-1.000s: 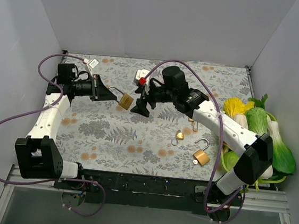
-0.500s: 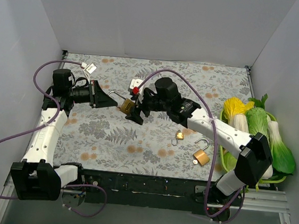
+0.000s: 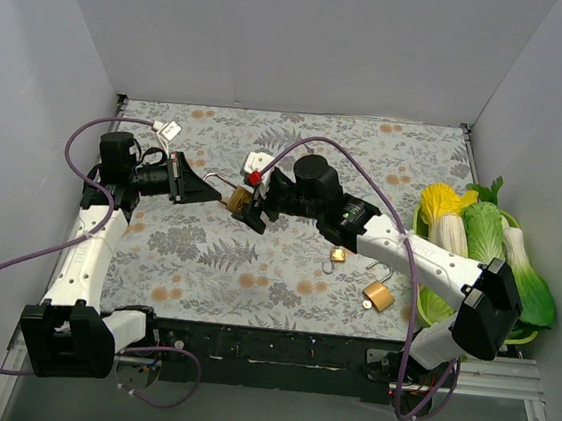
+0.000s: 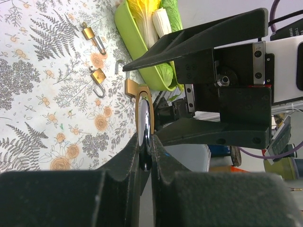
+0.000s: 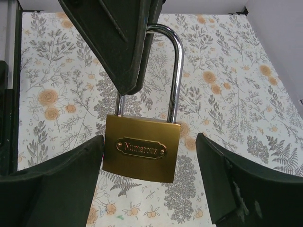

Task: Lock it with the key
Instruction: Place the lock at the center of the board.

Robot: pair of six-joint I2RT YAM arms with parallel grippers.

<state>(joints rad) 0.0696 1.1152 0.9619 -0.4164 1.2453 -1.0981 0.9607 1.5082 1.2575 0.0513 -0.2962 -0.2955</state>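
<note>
The left arm rises from its base and bends at the elbow, so its wrist lies level and points at the padlock. The left fingers are clamped together on the padlock's steel shackle and hold it off the counter. The right arm stretches slantwise from its base at the front right, its wrist also level and aimed at the padlock. The right fingers stand wide apart with the brass body between them. One is just beside the body's edge, the other well apart from it.

I cannot make out the key in any view.

Nearer the arm bases than the padlock, and beyond it toward the back wall, the patterned counter lies bare. To the padlock's right, three loose padlocks lie by the right forearm. Further that way, a green basket of vegetables sits against the side wall.
</note>
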